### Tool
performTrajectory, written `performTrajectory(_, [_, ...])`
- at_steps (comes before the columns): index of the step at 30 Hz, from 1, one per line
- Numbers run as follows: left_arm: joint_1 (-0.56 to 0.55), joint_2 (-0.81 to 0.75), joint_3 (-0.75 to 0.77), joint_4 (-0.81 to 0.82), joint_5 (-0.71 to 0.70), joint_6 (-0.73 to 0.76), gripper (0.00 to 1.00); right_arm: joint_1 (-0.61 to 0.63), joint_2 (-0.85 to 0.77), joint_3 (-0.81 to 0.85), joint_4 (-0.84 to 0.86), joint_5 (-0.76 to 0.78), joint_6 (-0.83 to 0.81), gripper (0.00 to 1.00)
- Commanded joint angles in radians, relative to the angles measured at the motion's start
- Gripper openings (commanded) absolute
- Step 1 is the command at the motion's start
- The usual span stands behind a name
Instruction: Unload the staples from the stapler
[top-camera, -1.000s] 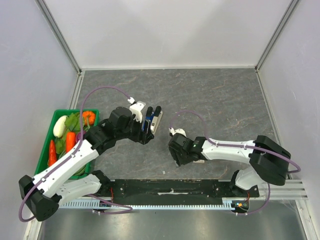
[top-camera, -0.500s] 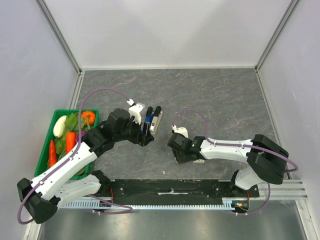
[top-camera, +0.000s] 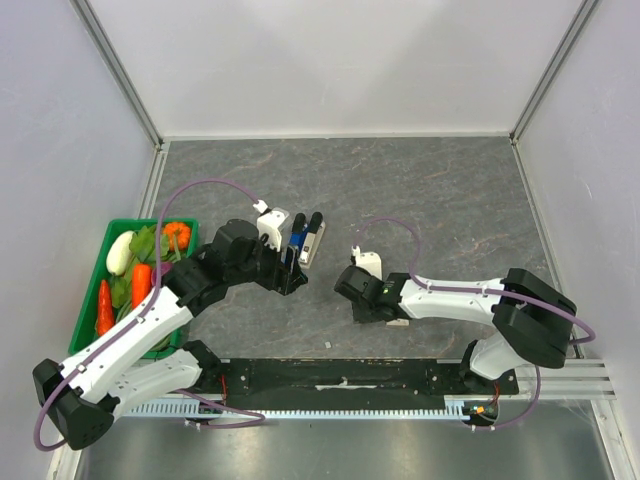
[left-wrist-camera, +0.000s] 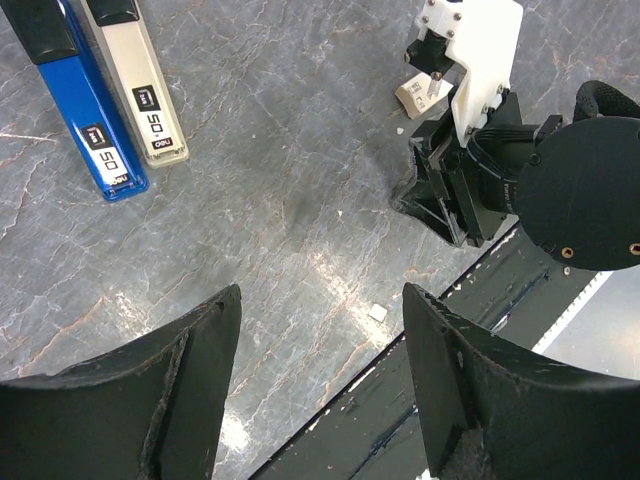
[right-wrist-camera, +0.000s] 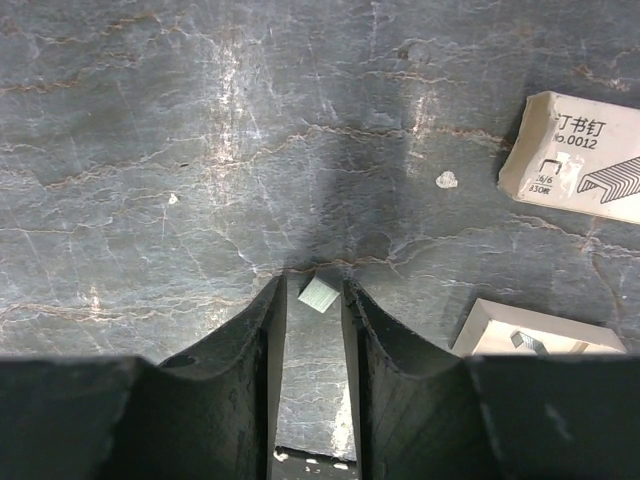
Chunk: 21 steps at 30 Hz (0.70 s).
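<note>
Two staplers lie side by side on the dark stone table, a blue one (top-camera: 297, 243) (left-wrist-camera: 85, 110) and a beige one (top-camera: 313, 243) (left-wrist-camera: 135, 85). My left gripper (top-camera: 290, 275) (left-wrist-camera: 320, 310) is open and empty, just near of them. My right gripper (top-camera: 362, 312) (right-wrist-camera: 313, 285) stands tip-down on the table, its jaws a narrow gap apart. A small strip of staples (right-wrist-camera: 318, 294) lies flat between its fingertips, close to the right one. Another small staple piece (left-wrist-camera: 378, 312) lies near the table's front edge.
A printed staple box (right-wrist-camera: 590, 160) and an open white box tray (right-wrist-camera: 540, 330) lie right of my right gripper. A green basket (top-camera: 135, 221) of vegetables stands at the left. The black rail (top-camera: 340, 375) runs along the near edge.
My left gripper has stayed in place by the staplers. My right gripper has shifted slightly right and settled over the staple strip.
</note>
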Motion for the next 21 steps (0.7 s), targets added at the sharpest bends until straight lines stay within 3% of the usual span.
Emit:
performTrajectory(1, [-0.001,-0.015,-0.003,0.034,0.023,-0.019,0.71,0.010,0.011,-0.007,0.013,0.044,0.044,0.33])
performTrajectory(16, [-0.001,-0.021,-0.009,0.030,0.015,-0.018,0.71,0.024,-0.001,0.015,-0.013,0.070,0.050,0.11])
performTrajectory(21, [-0.001,-0.023,-0.009,0.030,0.009,-0.018,0.71,0.025,-0.061,0.045,-0.068,0.090,0.042,0.09])
